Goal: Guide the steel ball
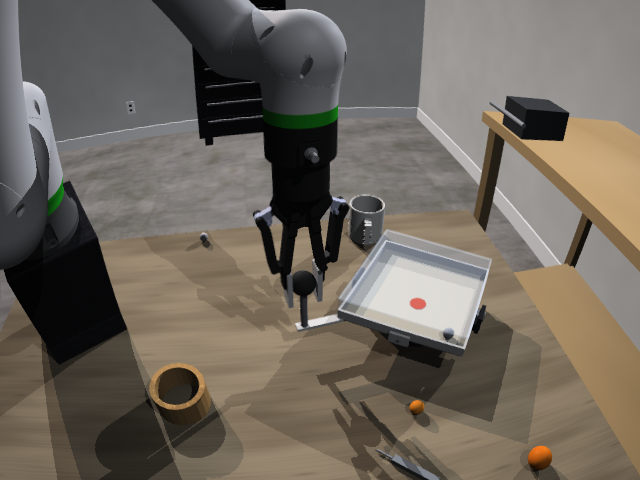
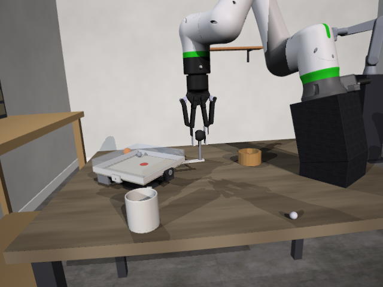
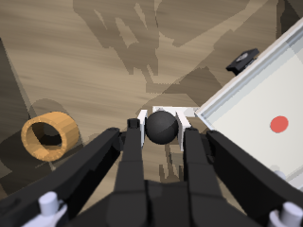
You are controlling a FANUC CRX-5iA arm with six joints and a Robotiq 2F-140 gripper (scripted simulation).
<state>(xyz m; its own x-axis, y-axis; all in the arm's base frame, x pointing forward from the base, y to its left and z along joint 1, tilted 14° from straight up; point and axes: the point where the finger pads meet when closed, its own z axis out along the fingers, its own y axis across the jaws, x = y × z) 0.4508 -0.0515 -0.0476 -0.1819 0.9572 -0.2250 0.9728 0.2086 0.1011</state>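
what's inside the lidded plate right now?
Under the clear lid, the plate holds a red printed spot near its middle and the steel ball in a corner, off the spot. Its raised walls hide nothing else that shows.

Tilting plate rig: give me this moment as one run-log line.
gripper: shut on black knob | plate: tilted | steel ball: in corner, off red spot | step: steering

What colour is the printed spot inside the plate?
Red. The printed spot shows best in the top view, near the middle of the plate.
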